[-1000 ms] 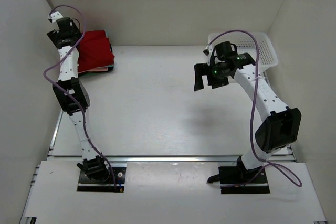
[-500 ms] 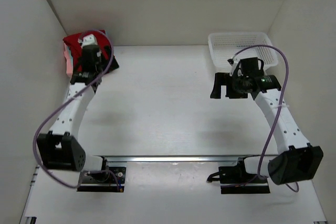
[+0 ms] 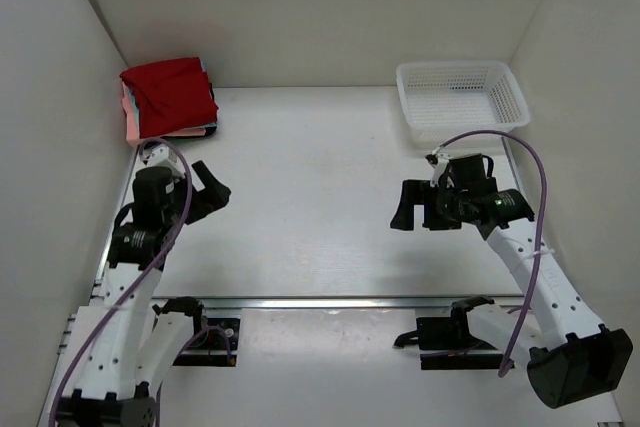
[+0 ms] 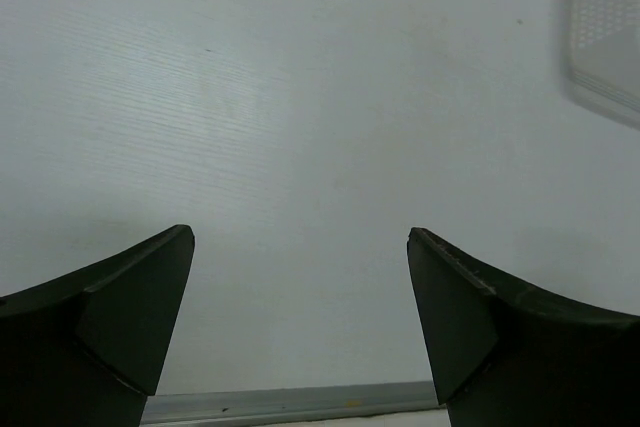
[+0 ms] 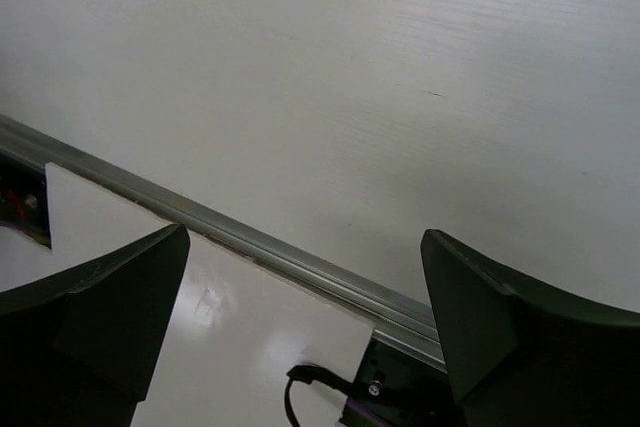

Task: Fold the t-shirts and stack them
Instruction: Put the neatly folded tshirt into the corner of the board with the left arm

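From above, the t-shirts [image 3: 168,97] lie stacked at the upper left, dark red on top with pink and teal edges beneath. The white mesh basket [image 3: 456,130] sits at the upper right, only its mesh floor showing. The left gripper [image 3: 203,195] and right gripper [image 3: 418,209] gape wide, holding nothing.

Left wrist: the left gripper [image 4: 300,307] is spread over the table [image 4: 300,97], with the basket [image 4: 605,27] blurred at the upper right.

Right wrist: the right gripper [image 5: 305,317] is wide above a metal rail [image 5: 250,247].

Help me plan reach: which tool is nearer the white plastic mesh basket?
Right. The right tool hovers just short of the white plastic mesh basket; the left tool is far to its left.
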